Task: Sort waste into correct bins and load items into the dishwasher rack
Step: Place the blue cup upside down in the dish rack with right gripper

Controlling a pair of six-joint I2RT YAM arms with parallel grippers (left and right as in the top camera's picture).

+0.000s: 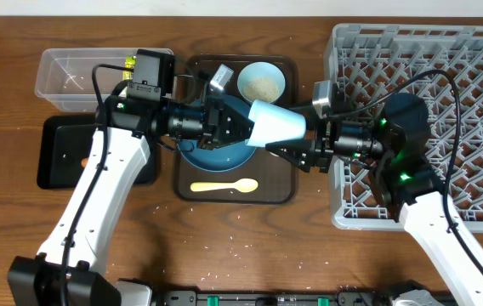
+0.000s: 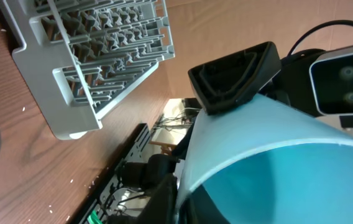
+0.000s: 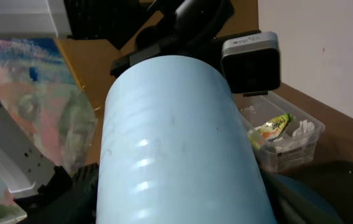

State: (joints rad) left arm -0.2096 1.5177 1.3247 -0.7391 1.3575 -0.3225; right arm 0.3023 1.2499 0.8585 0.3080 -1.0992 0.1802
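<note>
A: What's biggest down there?

B: The large square grey plastic lattice rack [image 1: 420, 32], on the right of the table. Next is the dark brown rectangular serving tray [image 1: 277, 183] in the middle, with the large dark blue round plate [image 1: 216, 157] on it.

A: And the bins?

B: Far left. The clear plastic rectangular tub [image 1: 71, 64] sits behind the shallow black rectangular tray [image 1: 59, 170].

A: The bowl?

B: The light blue round bowl [image 1: 242, 81] is at the back of the serving tray, with white rice [image 1: 263, 85] inside.

A: Where's the cup?

B: The small pale blue plastic cup [image 1: 277, 125] is in the air above the plate. It lies sideways, mouth toward the left arm. The left gripper [image 1: 243, 127] is clamped on its rim, one black finger [image 2: 235, 78] on the outside wall.

A: The right gripper?

B: The right gripper [image 1: 297, 146] has its jaws on either side of the cup's base. I cannot tell whether they press on it.

A: Smaller bits?

B: The pale yellow plastic spoon [image 1: 224, 186] lies at the serving tray's front. A small yellow-green printed packet [image 3: 273, 126] lies in the tub, and an orange food piece [image 1: 84, 160] on the black tray.
</note>
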